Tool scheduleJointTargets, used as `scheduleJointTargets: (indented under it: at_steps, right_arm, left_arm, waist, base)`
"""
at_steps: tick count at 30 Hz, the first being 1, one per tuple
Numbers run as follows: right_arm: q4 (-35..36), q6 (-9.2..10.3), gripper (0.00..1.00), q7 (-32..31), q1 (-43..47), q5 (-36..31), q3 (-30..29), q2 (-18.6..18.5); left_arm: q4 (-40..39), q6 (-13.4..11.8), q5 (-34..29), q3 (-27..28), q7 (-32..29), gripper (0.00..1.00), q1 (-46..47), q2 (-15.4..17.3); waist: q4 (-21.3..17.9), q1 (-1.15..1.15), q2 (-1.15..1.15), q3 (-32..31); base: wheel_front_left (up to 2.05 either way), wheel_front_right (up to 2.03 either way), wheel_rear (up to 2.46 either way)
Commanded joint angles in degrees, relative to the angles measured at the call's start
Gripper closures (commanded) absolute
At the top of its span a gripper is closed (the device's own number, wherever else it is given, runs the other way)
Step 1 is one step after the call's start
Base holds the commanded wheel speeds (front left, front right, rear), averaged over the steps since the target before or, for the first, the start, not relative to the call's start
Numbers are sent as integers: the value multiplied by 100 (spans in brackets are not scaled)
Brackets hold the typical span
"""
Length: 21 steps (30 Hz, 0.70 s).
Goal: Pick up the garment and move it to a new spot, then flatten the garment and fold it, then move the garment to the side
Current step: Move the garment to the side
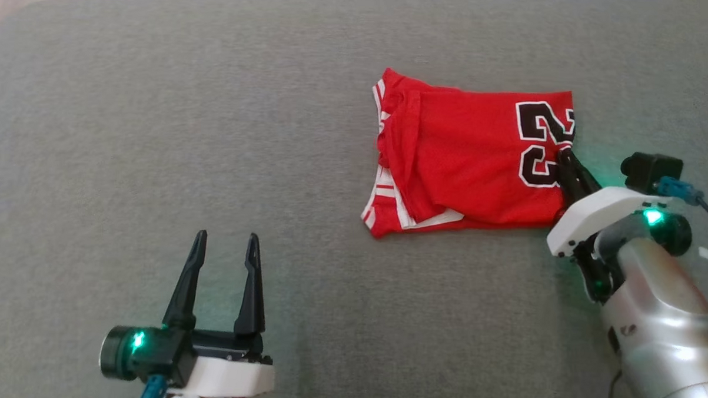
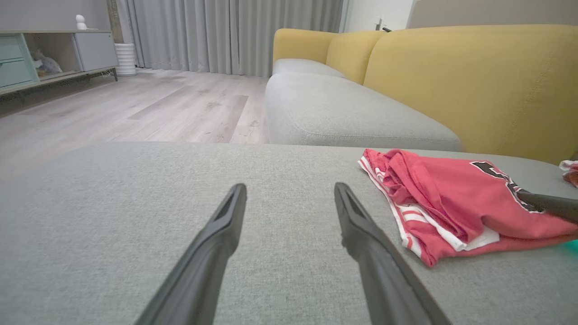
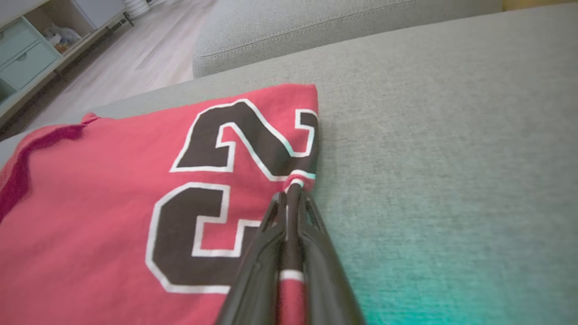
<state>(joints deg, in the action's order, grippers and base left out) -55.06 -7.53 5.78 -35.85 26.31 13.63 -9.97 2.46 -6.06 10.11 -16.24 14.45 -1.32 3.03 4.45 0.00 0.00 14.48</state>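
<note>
we see the garment [image 1: 467, 162], a red jersey, lying folded on the grey cushion [image 1: 215, 129], in the right half of the head view and a little towards the far side. its long axis runs left to right across that view. the end with the white-striped edges [image 1: 383, 194] points to our left, and there the layers lie bunched and a little uneven. the end with the black number outlined in white [image 1: 535, 143] points to our right.

our right gripper [image 1: 560, 152] comes in from the right and is clamped on the garment's right edge, just beside the number. in the right wrist view its fingers [image 3: 271, 253] stand pressed together with a strip of red cloth pinched between them.

our left gripper [image 1: 226, 237] hangs over bare cushion at the lower left, its fingers spread wide and pointing away from us, well apart from the garment. in the left wrist view the garment [image 2: 451, 198] lies to the right of the fingers [image 2: 226, 225].
</note>
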Motion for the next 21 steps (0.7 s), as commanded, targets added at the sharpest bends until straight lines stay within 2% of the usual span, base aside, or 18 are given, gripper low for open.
scheduleJointTargets:
  at_steps: [1, 9, 14, 19, 20, 21]
  right_arm:
    - [111, 4, 100, 114, -204, -35, 170, -195]
    - [508, 4, 100, 75, -657, -303, 284, -1405]
    - [807, 4, 100, -81, -859, -479, -55, -2224]
    - [1055, 4, 100, -191, -935, -601, -548, -2871]
    - [1079, 4, 55, -160, -949, -667, -686, -2960]
    - [1079, 4, 0, -130, -959, -770, -834, -3025]
  left_arm:
    - [-165, -11, -7, 202, 55, 0, 169, -15]
    - [-203, 83, -122, 370, 55, 0, 277, -15]
    - [-190, 185, -216, 403, 55, 0, 420, -15]
    - [-200, 249, -288, 405, 55, 0, 561, -15]
    - [-202, 263, -300, 403, 55, 0, 586, -15]
    - [-200, 279, -310, 404, 55, 0, 608, -15]
  waist:
    - [-190, 0, 0, 46]
    - [-830, 0, 0, 315]
    - [-1072, 0, 0, 520]
    - [-1138, 0, 0, 709]
    - [-1136, 0, 0, 729]
    - [-1128, 0, 0, 746]
  base:
    - [0, 0, 0]
    - [0, 0, 0]
    - [0, 0, 0]
    - [0, 0, 0]
    - [0, 0, 0]
    - [0, 0, 0]
